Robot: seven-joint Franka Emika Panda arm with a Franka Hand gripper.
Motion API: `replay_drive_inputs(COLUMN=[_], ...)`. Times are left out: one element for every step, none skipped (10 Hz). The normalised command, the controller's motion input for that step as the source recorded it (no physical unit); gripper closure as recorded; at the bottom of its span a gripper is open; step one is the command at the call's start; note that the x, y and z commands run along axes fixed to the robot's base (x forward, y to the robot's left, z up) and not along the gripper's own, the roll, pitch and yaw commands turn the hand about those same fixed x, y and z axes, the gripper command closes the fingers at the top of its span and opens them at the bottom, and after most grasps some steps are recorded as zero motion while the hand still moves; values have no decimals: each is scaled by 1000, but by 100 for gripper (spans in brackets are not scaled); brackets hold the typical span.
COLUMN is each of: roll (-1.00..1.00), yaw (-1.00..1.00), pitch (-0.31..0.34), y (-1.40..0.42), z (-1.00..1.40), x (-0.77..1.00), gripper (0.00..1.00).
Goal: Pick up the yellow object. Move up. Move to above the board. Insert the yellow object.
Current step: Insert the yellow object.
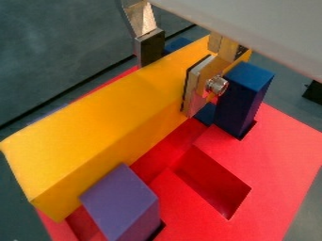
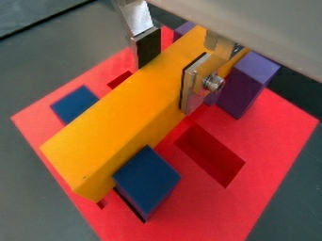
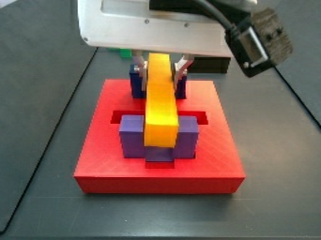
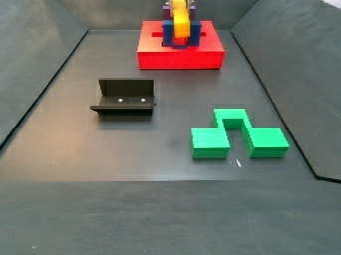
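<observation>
The yellow object (image 1: 107, 132) (image 2: 120, 127) lies lengthwise across the red board (image 1: 283, 169) (image 2: 270, 160), between the blue-purple posts (image 1: 246, 94) (image 2: 149, 179). In both side views the yellow object (image 3: 160, 108) (image 4: 178, 25) spans from the far pair of posts to the near pair (image 3: 131, 141) on the board (image 3: 157, 173) (image 4: 180, 58). My gripper (image 1: 174, 80) (image 2: 169, 83) straddles the bar's far half. One silver finger lies against the bar's side. The other finger's dark pad lies against the opposite side. The gripper is closed on the bar.
The dark fixture (image 4: 124, 98) stands on the grey floor left of centre. A green block (image 4: 237, 134) lies nearer the front right. Recessed slots (image 1: 208, 179) open in the board beside the bar. Dark walls ring the floor.
</observation>
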Motion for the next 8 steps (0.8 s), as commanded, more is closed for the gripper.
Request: replay_drive_inputs(roll=[246, 249, 240, 256, 256, 256, 209, 136], yaw=[223, 220, 211, 203, 194, 183, 171, 163], pitch=[46, 46, 43, 44, 51, 49, 44, 29], y=[0, -17, -51, -80, -74, -89, -66, -40], z=[-243, -243, -237, -223, -226, -226, -229, -266], x=[71, 74, 69, 83, 106, 91, 111, 106], gripper=[100, 100, 100, 100, 100, 100, 100, 100])
